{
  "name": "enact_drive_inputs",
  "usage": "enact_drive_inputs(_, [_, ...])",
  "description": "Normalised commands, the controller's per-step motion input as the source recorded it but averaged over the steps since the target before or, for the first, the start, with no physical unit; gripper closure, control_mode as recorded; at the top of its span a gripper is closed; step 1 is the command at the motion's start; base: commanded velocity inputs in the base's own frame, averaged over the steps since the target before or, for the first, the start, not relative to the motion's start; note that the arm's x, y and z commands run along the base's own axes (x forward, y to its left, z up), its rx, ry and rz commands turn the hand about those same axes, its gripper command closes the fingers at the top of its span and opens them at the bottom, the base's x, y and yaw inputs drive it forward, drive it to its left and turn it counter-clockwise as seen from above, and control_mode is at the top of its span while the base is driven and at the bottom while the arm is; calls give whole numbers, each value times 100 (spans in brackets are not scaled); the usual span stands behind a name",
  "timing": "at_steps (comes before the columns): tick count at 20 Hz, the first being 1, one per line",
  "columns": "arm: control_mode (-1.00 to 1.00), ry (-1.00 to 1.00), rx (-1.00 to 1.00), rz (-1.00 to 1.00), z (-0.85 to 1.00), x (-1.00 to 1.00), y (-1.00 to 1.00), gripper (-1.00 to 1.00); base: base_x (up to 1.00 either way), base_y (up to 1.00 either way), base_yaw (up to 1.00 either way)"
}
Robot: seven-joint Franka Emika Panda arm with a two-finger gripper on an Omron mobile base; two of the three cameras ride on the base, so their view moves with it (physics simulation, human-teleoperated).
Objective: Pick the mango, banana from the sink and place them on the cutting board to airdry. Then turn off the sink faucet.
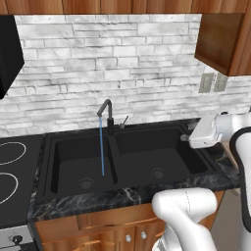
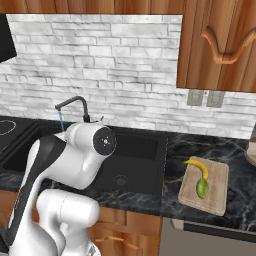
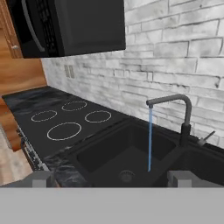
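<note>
On the tan cutting board (image 2: 205, 186), right of the sink (image 2: 142, 155) on the dark marbled counter (image 2: 200, 145): the banana (image 2: 198, 165) at the far end, the green mango (image 2: 202, 187) just nearer, close together, contact between them hard to judge. No brand, label or readable writing anywhere; two wall plates (image 2: 206, 98) on the brick above the board too small to make out.

In the double-basin sink: no fruit, just a round drain (image 1: 86, 183) in the left basin and another in the right. Thin blue stream of water (image 1: 102, 147) falling from the sink faucet (image 1: 107, 116) into the left basin; small lever (image 1: 124, 121) at the faucet base tilted, its exact position unclear.

Over the right end of the sink: gripper (image 3: 111, 178), two finger tips standing wide apart at the bottom of the hand view, nothing between them. In the left base view the hand partly cut off by the white arm at the right edge, fingers not distinguishable. In the right base view much of the sink hidden behind the arm.

Left of the sink: black cooktop (image 3: 70, 118) with ring markings, black microwave (image 3: 70, 26) above, cropped at the top.
</note>
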Motion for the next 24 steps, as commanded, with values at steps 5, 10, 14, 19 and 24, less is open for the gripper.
enact_drive_inputs(5, [-100, -2, 4, 10, -8, 37, 7, -100, 0, 0, 0])
enact_drive_inputs(10, [-100, -3, 0, 9, -2, 21, 0, -100, 0, 0, 0])
enact_drive_inputs(14, [-100, -2, 0, 6, -15, 6, 0, -100, 0, 0, 0])
enact_drive_inputs(19, [-100, -3, 0, 4, -21, 13, 15, -100, 0, 0, 0])
enact_drive_inputs(24, [-100, -4, 0, 0, -11, 18, 20, -100, 0, 0, 0])
